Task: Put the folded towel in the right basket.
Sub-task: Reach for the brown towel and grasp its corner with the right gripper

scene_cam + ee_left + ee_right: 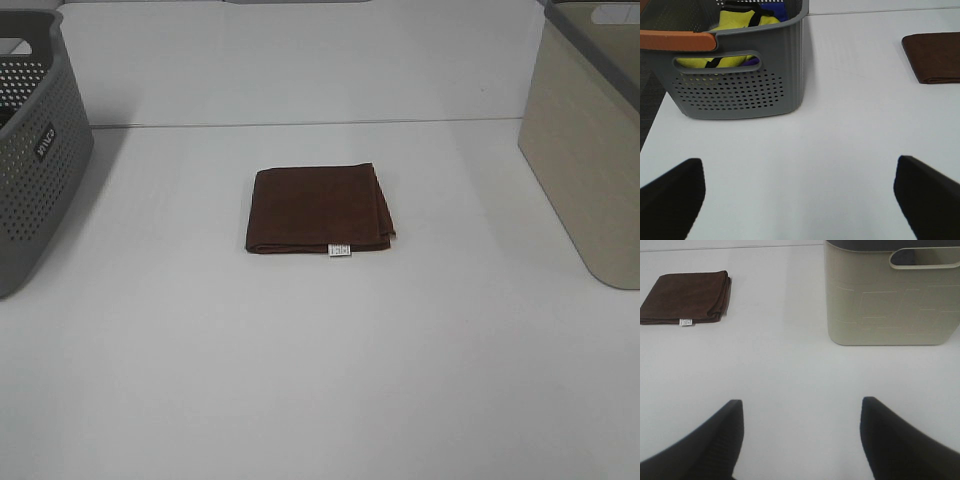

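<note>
A folded brown towel (318, 208) with a small white tag lies flat at the middle of the white table. It also shows in the left wrist view (935, 56) and the right wrist view (686, 297). The beige right basket (590, 150) stands at the table's right edge; it shows in the right wrist view (890, 295) too. Neither gripper shows in the exterior high view. My left gripper (800, 197) is open and empty, well away from the towel. My right gripper (800, 437) is open and empty, between the towel and the beige basket, short of both.
A grey perforated basket (35, 150) stands at the table's left edge; in the left wrist view (740, 75) it holds yellow and blue items. An orange handle (677, 41) lies across its rim.
</note>
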You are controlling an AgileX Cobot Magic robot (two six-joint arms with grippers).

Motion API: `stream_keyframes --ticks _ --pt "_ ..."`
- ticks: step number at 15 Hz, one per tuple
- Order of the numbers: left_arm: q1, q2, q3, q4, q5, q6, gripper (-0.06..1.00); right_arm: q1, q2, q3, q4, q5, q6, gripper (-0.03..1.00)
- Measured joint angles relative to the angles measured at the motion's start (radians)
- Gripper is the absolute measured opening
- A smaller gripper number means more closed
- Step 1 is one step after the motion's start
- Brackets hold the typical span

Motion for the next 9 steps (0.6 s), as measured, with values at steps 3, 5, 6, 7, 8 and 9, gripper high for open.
stream_keyframes --ticks 3,5,6,7,8,9 --pt "0.0 0.0 0.0 0.0 0.0 0.0 0.97 0.0 0.0 0.0 0.0 0.0 0.0 0.64" --pt "0.0 0.0 0.0 0.0 0.0 0.0 0.97 0.0 0.0 0.0 0.0 0.0 0.0 0.64" --pt "0.0 0.0 0.0 0.0 0.0 0.0 0.97 0.0 0.0 0.0 0.0 0.0 0.0 0.64" --pt "0.0 0.0 0.0 0.0 0.0 0.0 0.97 0.0 0.0 0.0 0.0 0.0 0.0 0.64" --pt "0.0 0.0 0.0 0.0 0.0 0.0 0.97 0.0 0.0 0.0 0.0 0.0 0.0 0.64" --pt "0.0 0.0 0.0 0.0 0.0 0.0 0.97 0.0 0.0 0.0 0.0 0.0 0.0 0.64"
